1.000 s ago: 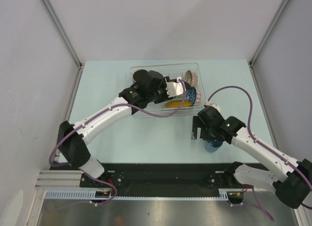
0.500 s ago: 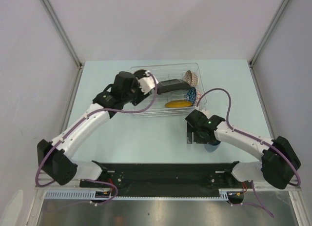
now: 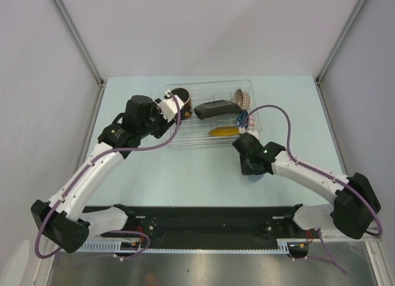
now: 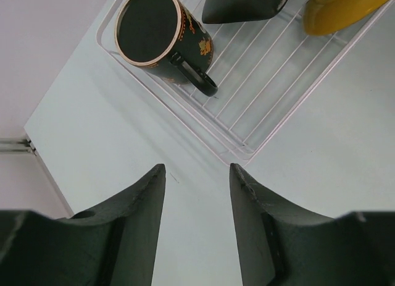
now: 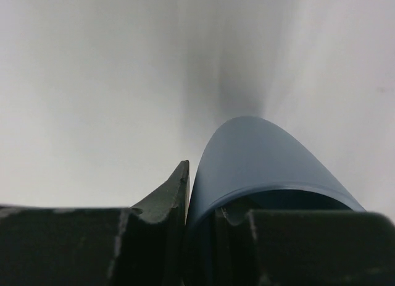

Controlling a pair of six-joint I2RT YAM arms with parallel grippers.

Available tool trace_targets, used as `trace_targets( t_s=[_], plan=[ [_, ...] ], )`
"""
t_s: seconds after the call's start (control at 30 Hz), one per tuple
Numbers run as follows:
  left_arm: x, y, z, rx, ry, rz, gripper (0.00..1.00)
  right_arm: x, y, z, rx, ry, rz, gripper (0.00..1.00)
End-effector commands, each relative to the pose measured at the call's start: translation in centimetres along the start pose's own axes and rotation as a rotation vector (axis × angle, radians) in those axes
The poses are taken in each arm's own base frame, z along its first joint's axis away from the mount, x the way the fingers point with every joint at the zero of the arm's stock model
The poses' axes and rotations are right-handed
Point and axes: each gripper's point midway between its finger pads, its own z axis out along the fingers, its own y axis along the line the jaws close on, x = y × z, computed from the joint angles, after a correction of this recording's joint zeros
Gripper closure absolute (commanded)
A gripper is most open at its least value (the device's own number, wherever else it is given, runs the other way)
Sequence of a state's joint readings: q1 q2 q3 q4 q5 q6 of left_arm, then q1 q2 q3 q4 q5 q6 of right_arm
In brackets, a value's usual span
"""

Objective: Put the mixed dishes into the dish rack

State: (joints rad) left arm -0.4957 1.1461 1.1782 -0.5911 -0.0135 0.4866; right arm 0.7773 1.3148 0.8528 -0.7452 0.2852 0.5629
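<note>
The clear dish rack (image 3: 197, 142) holds the black-inside dark cup (image 3: 181, 100), the black square plate (image 3: 213, 108), the yellow-brown saucer (image 3: 223, 131), the beige bowl (image 3: 242, 99) and the blue patterned bowl (image 3: 242, 119). My left gripper (image 3: 165, 116) hangs open and empty over the table by the rack's near left corner (image 4: 237, 155); the dark cup (image 4: 162, 36) lies ahead of it. My right gripper (image 5: 207, 199) is shut on the wall of the light blue cup (image 5: 259, 156), one finger inside and one outside. That cup (image 3: 256, 176) is moving with my right gripper just in front of the rack.
Bare pale table surface (image 3: 185, 175) lies between the two arms. Grey walls with metal posts (image 3: 86, 57) close in the table on three sides. A black rail (image 3: 203, 221) carrying the arm bases runs along the near edge.
My left arm has drawn back to the left out of the rack, leaving the black plate inside. My right gripper has shifted left and closed on the light blue cup's wall.
</note>
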Motion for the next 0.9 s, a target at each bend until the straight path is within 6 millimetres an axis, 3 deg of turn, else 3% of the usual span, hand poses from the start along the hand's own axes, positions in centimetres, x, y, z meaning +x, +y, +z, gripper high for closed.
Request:
trace_targets(
  t_s=[0.0,0.07,0.1,0.13,0.17,0.2,0.23,0.27,0.3,0.37,0.4,0.43,0.57,0.63,0.73,0.87],
  plan=[
    [-3.9,2.0,-0.9,-0.028,-0.076,-0.08,0.5,-11.5,4.7,-10.0,-0.33,-0.369,0.039,1.0],
    [-6.3,2.6,-1.5,0.014,-0.104,-0.136,0.51,-14.6,6.6,-15.3,-0.565,-0.476,0.063,1.0],
    [-7.0,3.2,-1.9,0.026,-0.114,-0.165,0.5,-18.9,6.6,-19.3,-0.695,-0.629,0.129,1.0],
    [-8.2,2.5,-2.3,0.098,-0.147,-0.217,0.45,-19.4,7.8,-22.2,-0.863,-0.653,0.1,1.0],
    [-10.0,3.2,-3.6,0.116,-0.178,-0.248,0.44,-20.5,7.9,-24.6,-0.951,-0.714,0.1,1.0],
    [-10.1,3.7,-3.1,0.138,-0.167,-0.315,0.41,-22.4,7.8,-28.4,-1.097,-0.815,0.111,1.0],
    [-11.3,2.9,-3.4,0.222,-0.2,-0.331,0.38,-23.3,8.1,-29.9,-1.166,-0.864,0.094,1.0],
    [-12.6,3.2,-4.4,0.245,-0.227,-0.341,0.34,-24.3,8.2,-32.6,-1.25,-0.963,0.067,1.0],
    [-13.1,2.8,-3.8,0.294,-0.221,-0.365,0.31,-24.4,8.3,-33.4,-1.317,-0.945,0.079,1.0],
    [-15.6,1.8,-5.4,0.408,-0.284,-0.371,0.29,-25.5,9.0,-34.1,-1.409,-0.972,0.066,1.0],
    [-16.0,1.2,-4.8,0.462,-0.274,-0.401,0.27,-25.4,9.4,-34.3,-1.457,-0.957,0.044,1.0],
    [-17.5,0.5,-5.9,0.546,-0.321,-0.399,0.27,-25.4,9.6,-34.8,-1.529,-0.907,0.09,1.0],
    [-18.9,-1.6,-5.2,0.778,-0.328,-0.474,0.27,-25.9,10.3,-35.8,-1.762,-0.872,0.108,1.0],
    [-19.9,-1.7,-4.6,0.84,-0.332,-0.528,0.27,-26.0,10.3,-35.4,-1.799,-0.822,0.146,1.0],
    [-21.3,-1.7,-5.3,0.912,-0.391,-0.531,0.26,-26.1,10.5,-35.2,-1.803,-0.816,0.15,1.0],
    [-21.7,-2.1,-5.7,0.974,-0.434,-0.551,0.22,-26.4,10.5,-34.8,-1.781,-0.811,0.167,1.0]
  ],
)
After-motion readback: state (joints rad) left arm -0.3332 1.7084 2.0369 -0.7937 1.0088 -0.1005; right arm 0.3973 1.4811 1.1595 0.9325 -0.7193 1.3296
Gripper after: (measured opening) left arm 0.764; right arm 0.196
